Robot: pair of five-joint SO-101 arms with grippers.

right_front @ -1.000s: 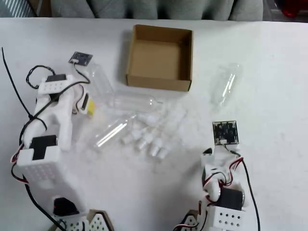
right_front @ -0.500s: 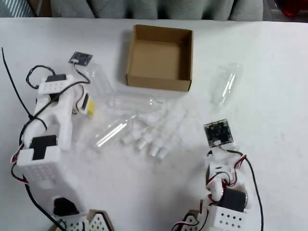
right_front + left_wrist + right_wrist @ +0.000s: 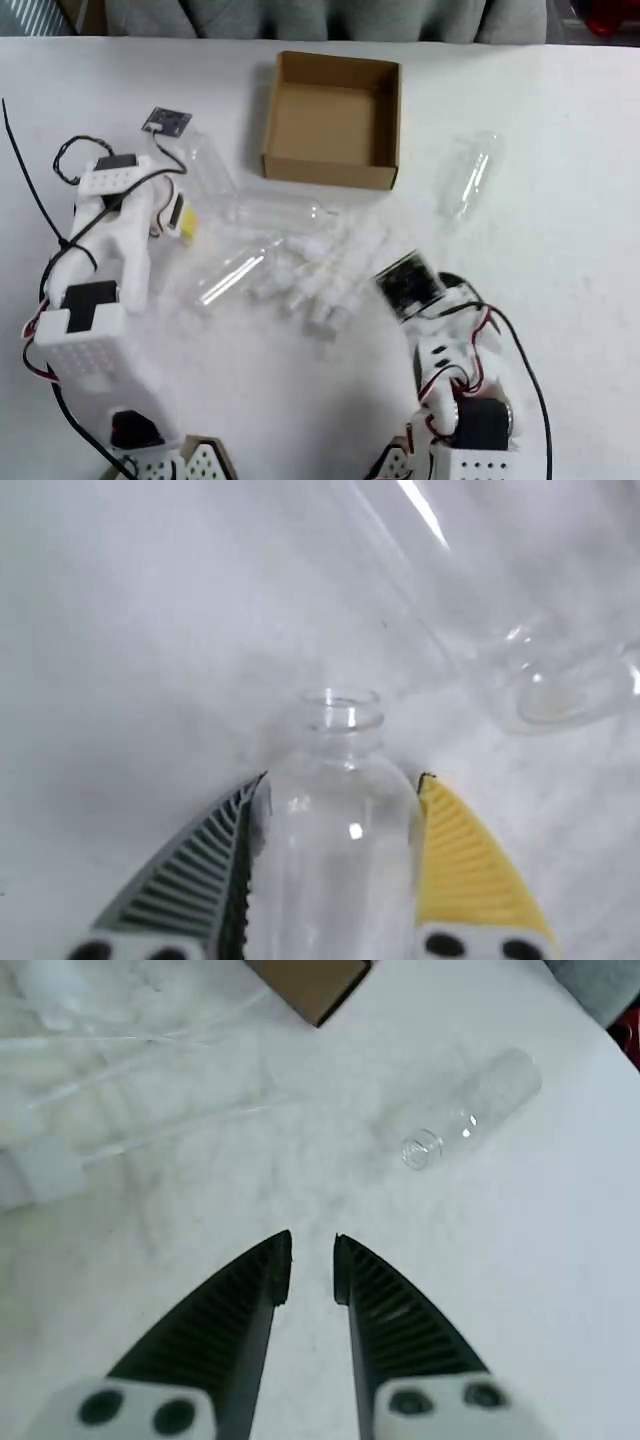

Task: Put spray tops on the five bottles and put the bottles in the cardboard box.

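Clear bottle (image 3: pixel 332 880) pinched in left gripper (image 3: pixel 340 782), open neck pointing away from it, spray tops (image 3: pixel 318 272) lying just beside the empty, barely parted right gripper (image 3: pixel 312 1252).

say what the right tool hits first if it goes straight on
Probably the bare table just ahead of the right tool; farther along that line sits the cardboard box corner, though depth is unclear.

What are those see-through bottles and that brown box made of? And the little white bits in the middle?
Bottles: likely clear plastic with a glossy finish. The table shows through them and they carry bright glints, though glass can't be ruled out. Box: cardboard, matte brown, with thin folded walls. Spray tops: probably white plastic, but too blurred to say more.
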